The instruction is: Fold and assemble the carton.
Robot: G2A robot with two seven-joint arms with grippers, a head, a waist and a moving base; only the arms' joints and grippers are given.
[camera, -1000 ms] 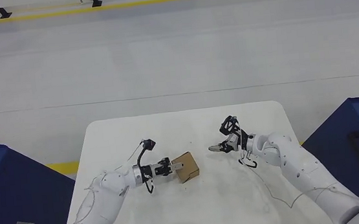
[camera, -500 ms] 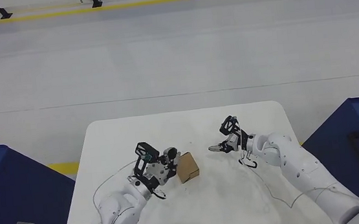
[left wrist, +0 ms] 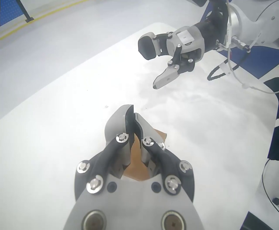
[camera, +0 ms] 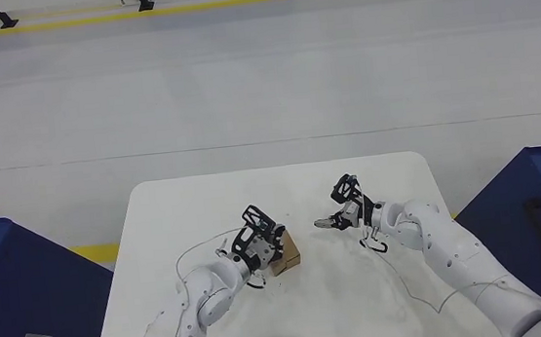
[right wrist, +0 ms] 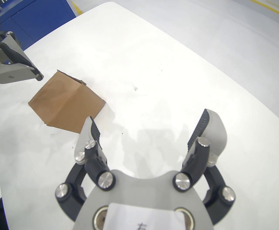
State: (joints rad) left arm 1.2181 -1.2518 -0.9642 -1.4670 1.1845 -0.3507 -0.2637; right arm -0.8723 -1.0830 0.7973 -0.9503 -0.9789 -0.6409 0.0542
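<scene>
Left claw, pads together and empty, has swung from the carton's 9 o'clock to over its 10 o'clock edge mid-bench; right claw waits spread at 3 o'clock, so I reckon a flap press is next.

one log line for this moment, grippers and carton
left gripper shut above carton, contact unclear | right gripper open, apart from carton | carton on table

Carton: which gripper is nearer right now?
Left. The left gripper sits shut right at the edge of the carton, contact unclear; the right gripper is open, off to the side with bare table between.
</scene>
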